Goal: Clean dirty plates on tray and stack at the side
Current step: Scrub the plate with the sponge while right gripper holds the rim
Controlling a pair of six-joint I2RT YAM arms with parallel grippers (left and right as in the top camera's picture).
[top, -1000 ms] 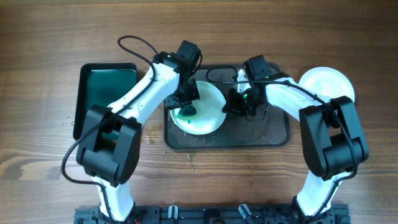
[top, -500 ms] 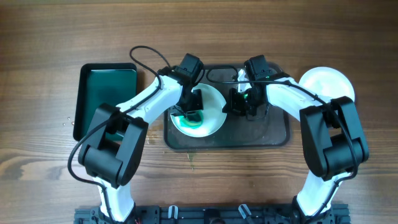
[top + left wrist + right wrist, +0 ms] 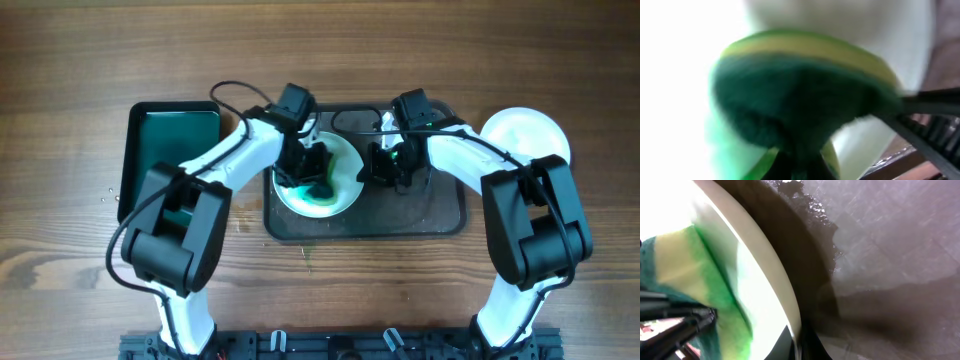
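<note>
A white plate (image 3: 346,186) with teal-green smears lies on the left part of the dark tray (image 3: 430,208). My left gripper (image 3: 312,172) is shut on a green and yellow sponge (image 3: 320,186) pressed onto the plate's middle. In the left wrist view the sponge (image 3: 800,95) fills the frame, with the white plate (image 3: 865,25) behind it. My right gripper (image 3: 369,168) is shut on the plate's right rim. The rim (image 3: 765,255) shows between its fingers (image 3: 800,345) over the wet tray (image 3: 890,255). A clean white plate (image 3: 525,135) lies on the table at the right.
A smaller black tray with a green inside (image 3: 170,150) stands on the wooden table left of the dark tray. A black cable (image 3: 235,90) loops above the left arm. Small green specks (image 3: 308,258) lie on the wood in front of the tray.
My left gripper has moved the sponge from the plate's left part toward its middle, and the green smear has spread. The right arm and the plate have not moved.
</note>
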